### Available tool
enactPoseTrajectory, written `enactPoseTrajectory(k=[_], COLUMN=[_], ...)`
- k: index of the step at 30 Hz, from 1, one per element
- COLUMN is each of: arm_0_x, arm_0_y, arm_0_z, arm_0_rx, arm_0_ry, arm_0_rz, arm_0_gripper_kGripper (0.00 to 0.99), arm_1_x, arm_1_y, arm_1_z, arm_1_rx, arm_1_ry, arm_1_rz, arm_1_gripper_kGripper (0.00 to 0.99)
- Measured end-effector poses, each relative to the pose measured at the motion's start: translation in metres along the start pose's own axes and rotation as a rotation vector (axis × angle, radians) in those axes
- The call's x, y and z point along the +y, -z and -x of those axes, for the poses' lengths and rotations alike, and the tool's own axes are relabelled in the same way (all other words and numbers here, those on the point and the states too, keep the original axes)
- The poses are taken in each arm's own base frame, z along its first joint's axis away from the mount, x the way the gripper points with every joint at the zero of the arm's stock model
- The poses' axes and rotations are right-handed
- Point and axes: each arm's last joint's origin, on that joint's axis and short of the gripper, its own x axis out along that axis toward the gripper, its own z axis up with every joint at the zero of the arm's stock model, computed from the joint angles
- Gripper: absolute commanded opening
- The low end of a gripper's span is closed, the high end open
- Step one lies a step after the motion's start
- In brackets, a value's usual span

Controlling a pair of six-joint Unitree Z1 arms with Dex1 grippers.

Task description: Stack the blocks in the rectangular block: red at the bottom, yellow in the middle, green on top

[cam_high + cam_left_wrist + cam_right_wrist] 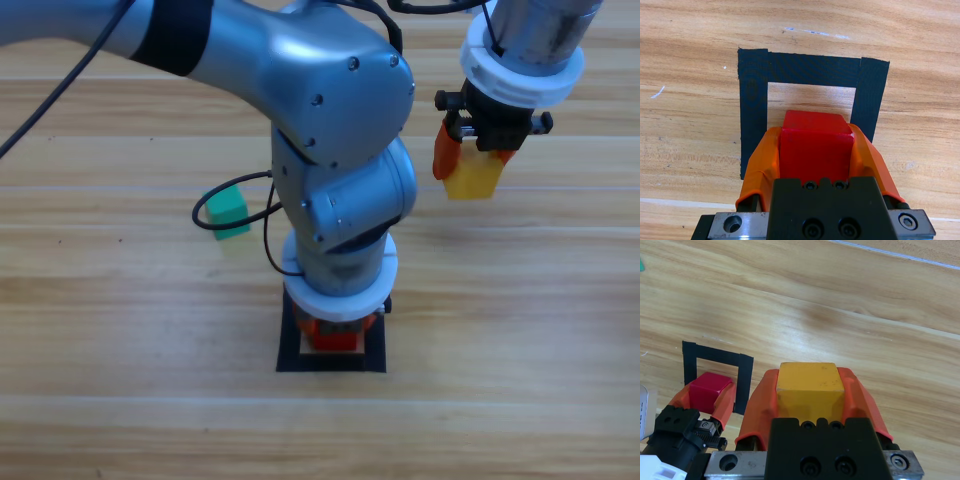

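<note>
The red cube (815, 145) sits between the orange jaws of my left gripper (815, 150), which is shut on it over the black tape square (812, 67). In the high view the left gripper (335, 335) is down inside the tape square (290, 362), with the red cube (333, 340) partly hidden by the wrist. My right gripper (472, 165) hangs above the table at the upper right, shut on the yellow cube (474, 177), also seen in the right wrist view as the yellow cube (809, 387). The teal-green cube (228, 213) rests on the table left of the left arm.
A black cable (262, 215) loops from the left arm beside the green cube. The left arm's bulky grey body (330, 120) covers the middle of the table. Bare wood lies between the tape square and the right gripper.
</note>
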Motion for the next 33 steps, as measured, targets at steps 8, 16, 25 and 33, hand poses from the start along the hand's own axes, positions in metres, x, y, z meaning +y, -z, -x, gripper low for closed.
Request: enactPoseTrajectory(k=[8, 16, 25, 33], arm_0_x=[0.000, -0.002, -0.001, 0.024], arm_0_y=[0.000, -0.001, -0.003, -0.026], arm_0_z=[0.000, 0.000, 0.004, 0.122], arm_0_rx=[0.000, -0.002, -0.031, -0.175], arm_0_ry=[0.000, 0.004, 0.003, 0.174], arm_0_rz=[-0.002, 0.003, 0.006, 0.009], arm_0_gripper_kGripper=[0.623, 0.884, 0.942, 0.983], arm_1_x=[0.000, 0.000, 0.000, -0.001], arm_1_y=[0.000, 0.000, 0.000, 0.000], arm_1_z=[0.000, 0.000, 0.000, 0.000], arm_1_rx=[0.000, 0.000, 0.000, -0.004], arm_1_ry=[0.000, 0.000, 0.000, 0.013], arm_1_rz=[0.000, 0.000, 0.000, -0.024], arm_1_gripper_kGripper=[0.000, 0.000, 0.000, 0.000])
